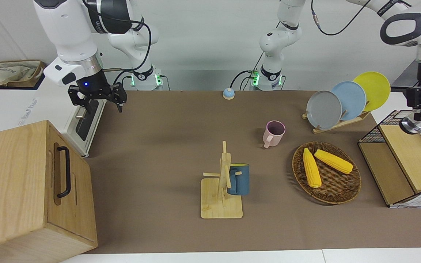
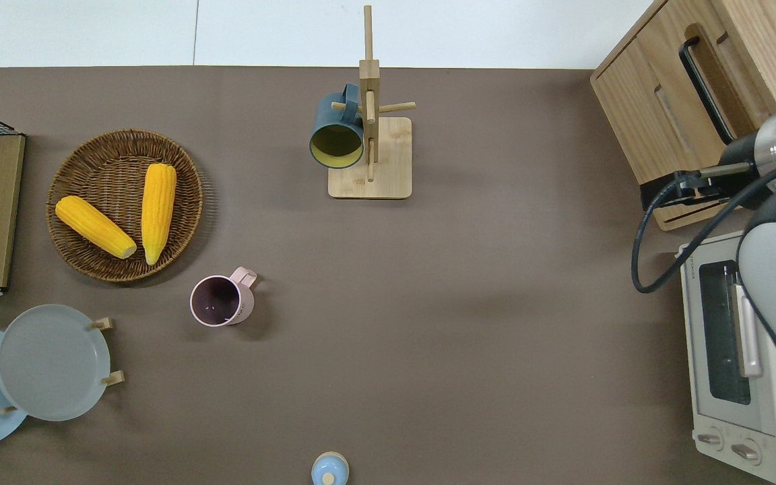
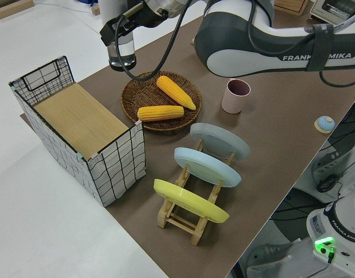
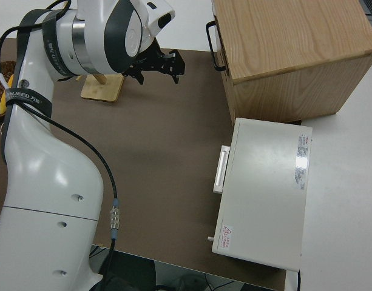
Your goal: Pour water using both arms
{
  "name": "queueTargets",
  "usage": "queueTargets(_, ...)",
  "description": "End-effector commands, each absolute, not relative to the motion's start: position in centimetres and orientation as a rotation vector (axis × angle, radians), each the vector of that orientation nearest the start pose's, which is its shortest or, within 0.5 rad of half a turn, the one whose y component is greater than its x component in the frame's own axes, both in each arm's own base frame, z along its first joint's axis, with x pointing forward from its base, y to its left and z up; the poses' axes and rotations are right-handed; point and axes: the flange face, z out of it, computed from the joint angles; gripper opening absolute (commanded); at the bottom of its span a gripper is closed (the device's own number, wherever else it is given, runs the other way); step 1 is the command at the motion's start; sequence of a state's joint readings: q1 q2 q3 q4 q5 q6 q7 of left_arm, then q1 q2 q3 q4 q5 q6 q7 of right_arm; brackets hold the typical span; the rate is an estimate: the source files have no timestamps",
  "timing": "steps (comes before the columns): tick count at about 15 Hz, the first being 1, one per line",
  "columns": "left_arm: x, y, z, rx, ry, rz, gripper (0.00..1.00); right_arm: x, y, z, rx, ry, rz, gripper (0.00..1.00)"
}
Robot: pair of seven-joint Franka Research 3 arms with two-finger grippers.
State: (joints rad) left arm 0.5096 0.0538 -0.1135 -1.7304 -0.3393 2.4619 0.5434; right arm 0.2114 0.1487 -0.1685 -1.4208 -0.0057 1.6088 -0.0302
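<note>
A clear bottle (image 3: 121, 53) is pinched aloft by the left gripper (image 3: 120, 32) at its end of the counter (image 1: 159, 146). The right gripper (image 1: 102, 104) is held spread, empty. No pouring into the pink cup (image 1: 275, 133) is judged begun.

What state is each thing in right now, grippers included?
Right gripper: jaws open, empty.
Left gripper: shut on clear glass.
Clear glass: held upright in the air.
Pink cup: upright, standing free.
Blue mug: hanging on the mug tree, tilted.
Toaster oven: door shut.
Wooden cabinet: door shut.
Plates: standing on edge in the rack.
</note>
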Motion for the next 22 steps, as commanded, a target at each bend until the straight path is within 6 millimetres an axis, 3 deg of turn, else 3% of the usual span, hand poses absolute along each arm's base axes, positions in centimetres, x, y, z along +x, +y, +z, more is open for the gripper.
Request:
queueTargets(1,58.6,28.9,61.2,-2.877,0.001,-1.229,0.00,59.9,3.2,61.9,-3.144,-0.133,-0.066,0.992)
queueTargets(3,58.1,30.7,60.4,-2.861,0.020,-1.275,0.00,59.9,3.2,61.9,-3.144,-0.133,-0.066,0.992)
queueTargets(9,58.6,35.1,55.4,-2.828,-0.003,-1.311,0.00,59.9,3.2,61.9,-3.146,-0.133,-0.066,0.992)
queueTargets(14,58.9,36.9,52.0,-2.783,-0.024,-1.318,0.00,59.9,3.2,61.9,-3.146,-0.133,-0.066,0.992)
queueTargets(22,59.8,36.9,48.6,-2.814,-0.043,-1.299,0.00,59.9,3.2,61.9,-3.144,-0.133,-0.066,0.992)
